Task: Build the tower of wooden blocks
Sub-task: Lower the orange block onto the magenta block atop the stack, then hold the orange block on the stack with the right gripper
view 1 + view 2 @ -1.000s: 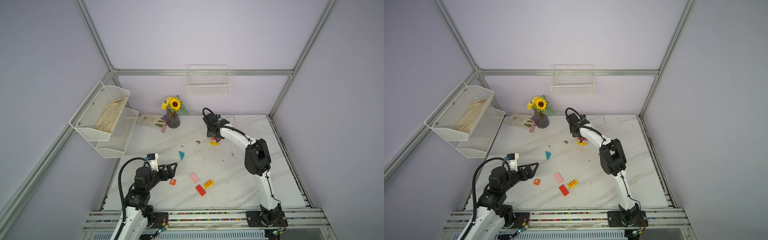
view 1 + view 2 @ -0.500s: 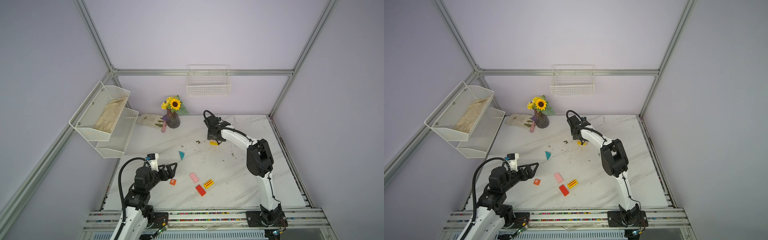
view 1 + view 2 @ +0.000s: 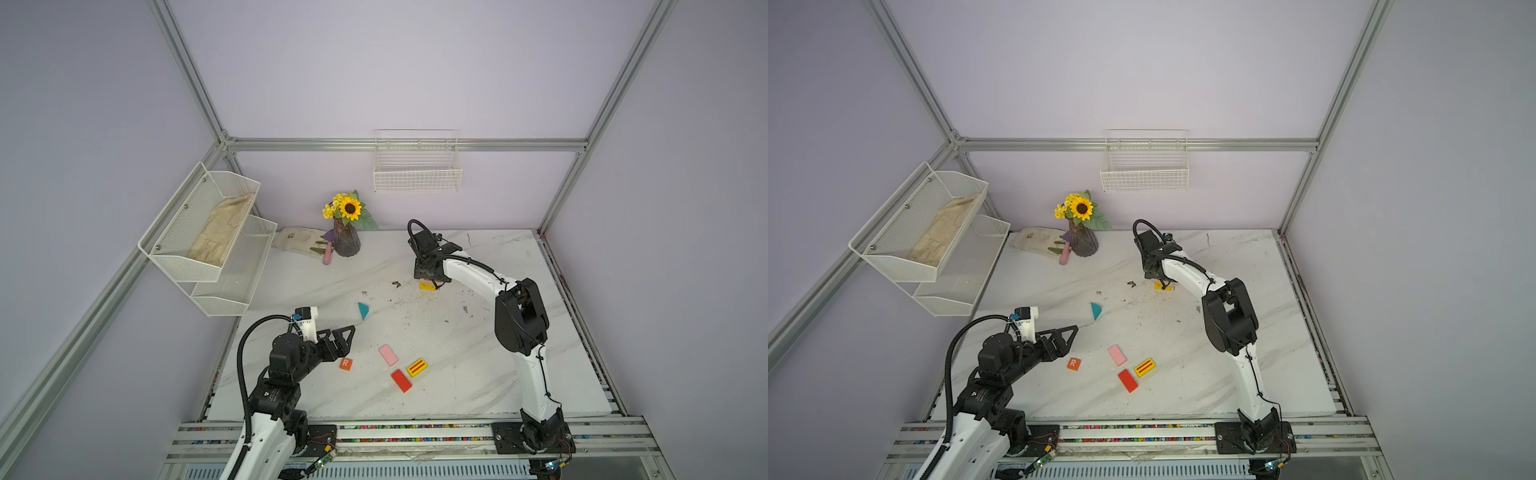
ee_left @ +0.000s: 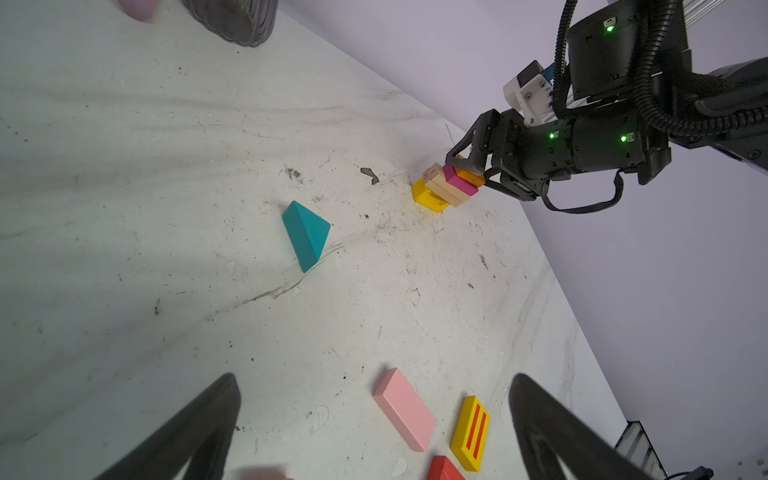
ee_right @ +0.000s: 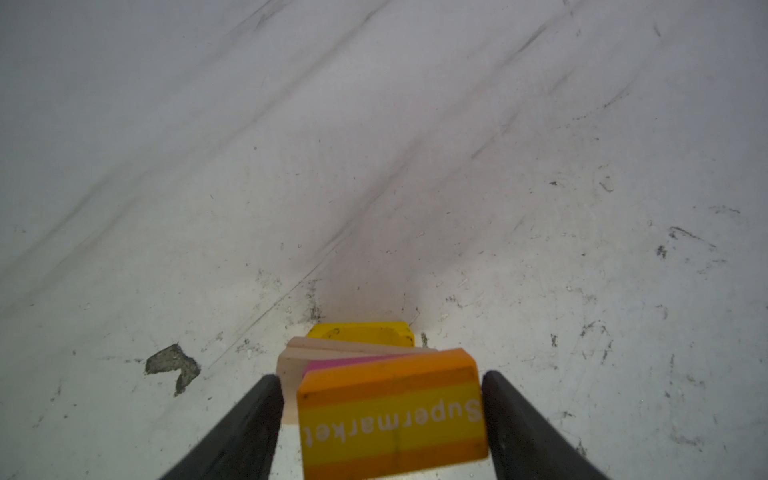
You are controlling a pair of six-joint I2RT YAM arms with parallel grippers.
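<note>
The tower [image 3: 428, 286] [image 3: 1162, 286] [image 4: 446, 189] stands mid-back on the table: a yellow base [image 5: 361, 332], tan slabs [image 5: 291, 374], a magenta slab [image 5: 332, 362] and an orange "Supermarket" block [image 5: 392, 415] on top. My right gripper [image 3: 430, 281] [image 4: 471, 172] [image 5: 380, 374] straddles that top block, open, with a slim gap on one side. Loose wood blocks lie nearer the front: a teal triangle [image 3: 363, 310] [image 4: 306, 235], an orange R cube [image 3: 345, 364], a pink slab [image 3: 388, 355] [image 4: 405, 409], a yellow striped slab [image 3: 417, 368] and a red slab [image 3: 401, 380]. My left gripper [image 3: 347, 338] [image 4: 374, 378] hovers open and empty beside the R cube.
A vase of sunflowers [image 3: 345, 243] stands at the back left, with a cloth [image 3: 297, 239] beside it. A white wire shelf [image 3: 208, 237] juts from the left wall. A wire basket [image 3: 417, 170] hangs on the back wall.
My right gripper has come down over the tower with the orange block, and its jaws have widened a little. The left arm has not moved.
</note>
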